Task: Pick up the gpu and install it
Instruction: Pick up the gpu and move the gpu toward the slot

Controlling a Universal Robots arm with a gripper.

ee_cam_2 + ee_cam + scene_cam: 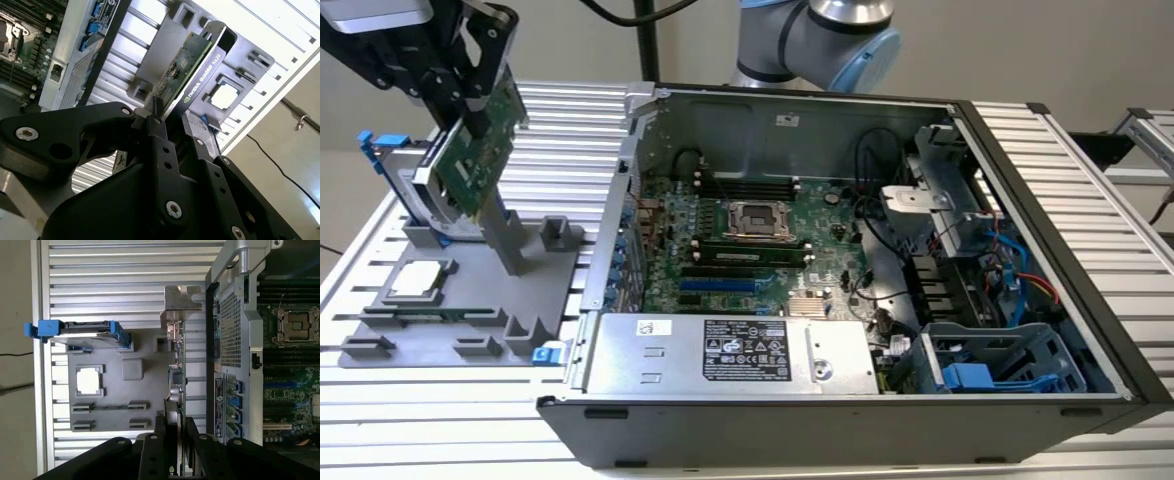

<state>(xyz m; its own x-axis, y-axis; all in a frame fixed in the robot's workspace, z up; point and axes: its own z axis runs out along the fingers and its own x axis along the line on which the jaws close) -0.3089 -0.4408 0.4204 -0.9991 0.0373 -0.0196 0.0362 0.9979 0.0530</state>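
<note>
Green gpu (471,165) is clamped in the jaws, hanging tilted over the grey tray (480,290) beside the open case (854,432), so I'd hold firm and clear the tray posts (511,240) before swinging over.

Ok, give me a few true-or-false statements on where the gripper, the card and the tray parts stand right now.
1. The gripper is shut on the graphics card. True.
2. The card is already plugged in inside the computer case. False: it is held over the gray tray, outside the case.
3. The hard drive with blue rails stands in the tray. True.
4. The case's side is closed. False: it is open, with the motherboard in view.
5. A square chip lies flat on the tray. True.
</note>
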